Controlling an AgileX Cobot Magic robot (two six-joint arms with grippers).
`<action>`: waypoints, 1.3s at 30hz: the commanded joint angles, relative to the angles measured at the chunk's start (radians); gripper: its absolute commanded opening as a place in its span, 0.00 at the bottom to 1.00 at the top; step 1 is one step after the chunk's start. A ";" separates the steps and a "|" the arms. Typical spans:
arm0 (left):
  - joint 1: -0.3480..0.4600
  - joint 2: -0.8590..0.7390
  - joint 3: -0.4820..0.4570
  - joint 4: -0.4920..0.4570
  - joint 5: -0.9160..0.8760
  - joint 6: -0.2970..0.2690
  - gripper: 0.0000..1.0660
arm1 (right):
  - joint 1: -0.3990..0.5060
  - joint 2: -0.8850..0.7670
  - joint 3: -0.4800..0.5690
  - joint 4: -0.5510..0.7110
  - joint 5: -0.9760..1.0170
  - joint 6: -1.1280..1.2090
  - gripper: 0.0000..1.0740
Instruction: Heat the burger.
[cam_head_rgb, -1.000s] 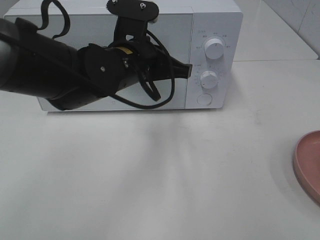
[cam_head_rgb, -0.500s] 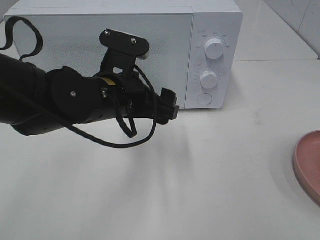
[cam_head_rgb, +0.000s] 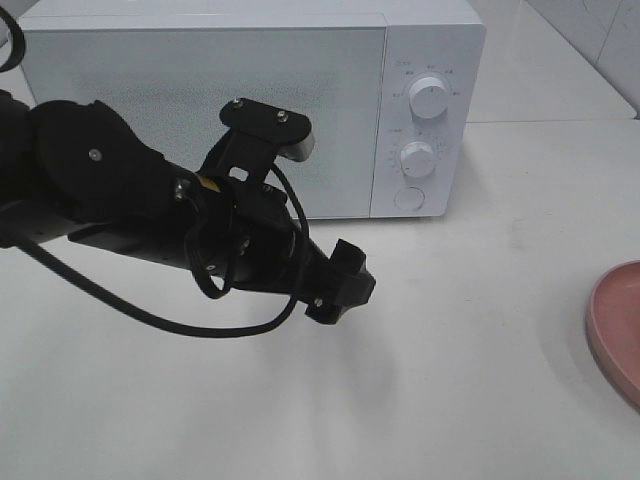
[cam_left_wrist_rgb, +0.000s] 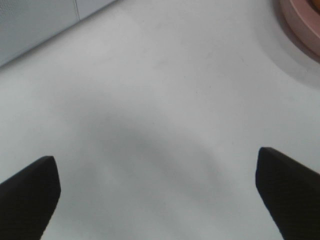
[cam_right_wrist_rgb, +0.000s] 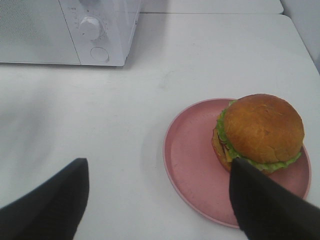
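golden-bunned burger (cam_right_wrist_rgb: 260, 131) sits plated — just ahead of the right gripper (cam_right_wrist_rgb: 160, 200).

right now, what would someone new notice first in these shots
The big black left arm sweeps across the front of the white microwave, its door shut, with the left gripper open and empty over the bare table. The burger sits on a pink plate off to the right of the microwave, below the open right gripper.

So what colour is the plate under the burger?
Pink. The plate shows best in the right wrist view, with the burger sitting on it.
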 joint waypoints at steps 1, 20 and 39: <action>0.080 -0.043 0.000 0.046 0.167 -0.061 0.94 | -0.007 -0.030 0.002 0.002 -0.011 -0.010 0.71; 0.572 -0.350 0.000 0.429 0.834 -0.349 0.94 | -0.007 -0.030 0.002 0.002 -0.011 -0.010 0.71; 0.879 -0.774 0.197 0.619 0.931 -0.506 0.94 | -0.007 -0.030 0.002 0.002 -0.011 -0.010 0.71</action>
